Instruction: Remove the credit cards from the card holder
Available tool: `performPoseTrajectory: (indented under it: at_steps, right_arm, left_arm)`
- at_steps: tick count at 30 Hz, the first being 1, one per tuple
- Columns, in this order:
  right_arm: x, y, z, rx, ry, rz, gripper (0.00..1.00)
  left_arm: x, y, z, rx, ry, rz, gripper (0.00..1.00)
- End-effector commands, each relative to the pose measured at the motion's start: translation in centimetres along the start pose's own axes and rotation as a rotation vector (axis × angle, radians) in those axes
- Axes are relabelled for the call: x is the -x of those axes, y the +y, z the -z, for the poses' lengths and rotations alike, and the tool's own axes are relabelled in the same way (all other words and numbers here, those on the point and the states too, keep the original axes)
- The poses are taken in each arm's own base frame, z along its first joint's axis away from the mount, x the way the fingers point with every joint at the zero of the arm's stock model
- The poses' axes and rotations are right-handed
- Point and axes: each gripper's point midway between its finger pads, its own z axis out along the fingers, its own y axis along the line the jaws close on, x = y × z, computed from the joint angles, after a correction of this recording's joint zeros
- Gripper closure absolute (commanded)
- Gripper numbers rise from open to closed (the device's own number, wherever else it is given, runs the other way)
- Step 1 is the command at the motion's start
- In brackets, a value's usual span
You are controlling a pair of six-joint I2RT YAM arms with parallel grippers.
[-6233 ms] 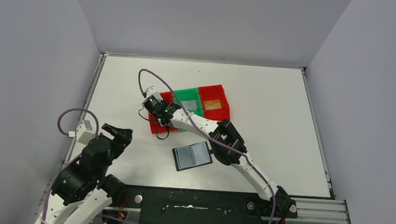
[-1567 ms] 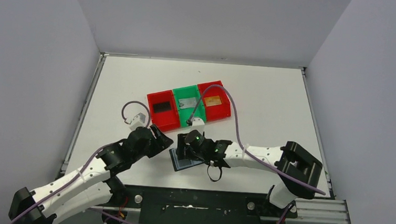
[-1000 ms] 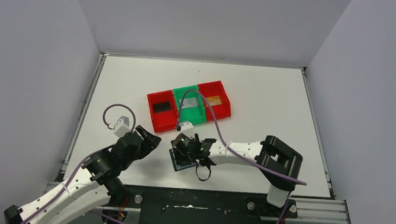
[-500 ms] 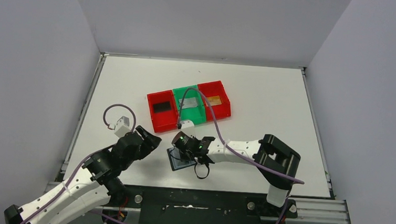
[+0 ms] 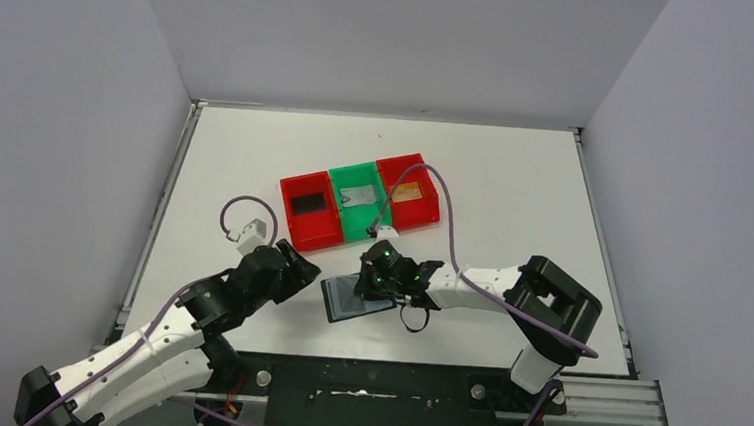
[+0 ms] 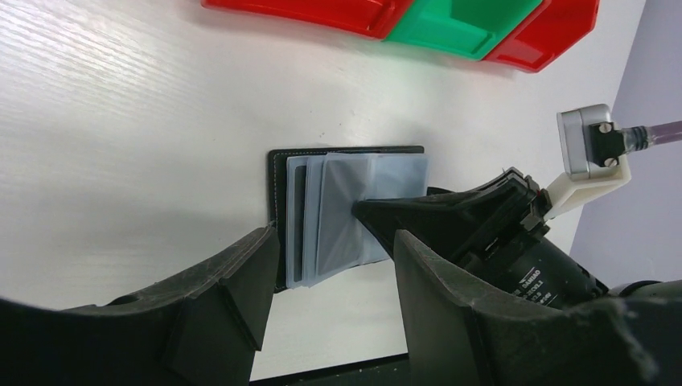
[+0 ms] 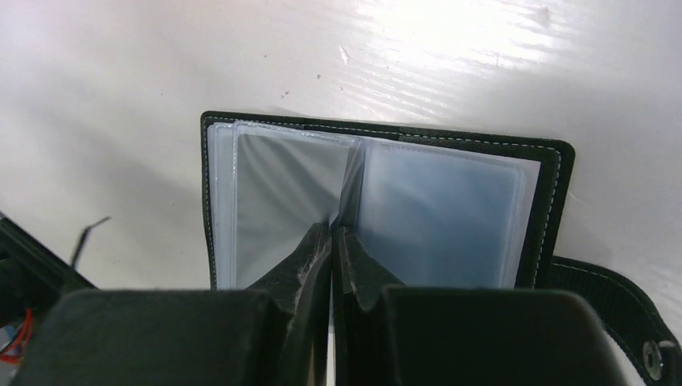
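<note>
The card holder (image 5: pixel 344 298) lies open on the table, black outside with shiny grey-blue sleeves. It also shows in the left wrist view (image 6: pixel 322 209) and the right wrist view (image 7: pixel 450 209). My right gripper (image 5: pixel 366 283) is shut on one clear sleeve leaf at the middle fold and holds it raised; its tips (image 7: pixel 331 231) pinch the leaf's edge. My left gripper (image 5: pixel 301 266) is open and empty, raised over the table just left of the holder. No card shows in the visible sleeves.
A row of bins stands behind the holder: a red bin (image 5: pixel 309 226) with a dark card, a green bin (image 5: pixel 371 215) with a grey card, and a red bin (image 5: pixel 425 211) with an orange card. The right arm's cable loops above them.
My right gripper has moved from the bins to the open holder and shut on the sleeve leaf. My left arm has moved forward and right, closer to the holder's left edge.
</note>
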Motion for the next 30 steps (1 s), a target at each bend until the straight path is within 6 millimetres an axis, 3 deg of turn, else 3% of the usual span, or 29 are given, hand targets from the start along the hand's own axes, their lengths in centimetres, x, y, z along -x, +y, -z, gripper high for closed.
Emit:
performPoseTrajectory:
  at_steps: [1,6,14,19,30]
  right_arm:
    - [1.8,1.6,1.2,0.176,-0.059,-0.086,1.00]
    - [3.0,2.2,2.3,0.316,-0.103,-0.168,1.00]
    - [3.2,1.1,3.0,0.432,-0.126,-0.306,1.00]
    - [3.0,0.2,2.8,0.426,-0.129,-0.340,1.00]
    - [2.3,-1.4,2.5,0.401,-0.124,-0.380,1.00]
  left_arm:
    - [-0.5,-2.7,-0.5,-0.098,0.034,-0.024,0.46]
    - [-1.5,-3.6,-1.0,-0.131,0.086,-0.032,0.46]
    - [-3.3,-5.3,-2.2,-0.221,0.184,-0.024,0.43]
    - [-4.7,-6.5,-3.4,-0.274,0.255,-0.004,0.43]
    - [-7.1,-6.9,-6.2,-0.270,0.355,-0.012,0.43]
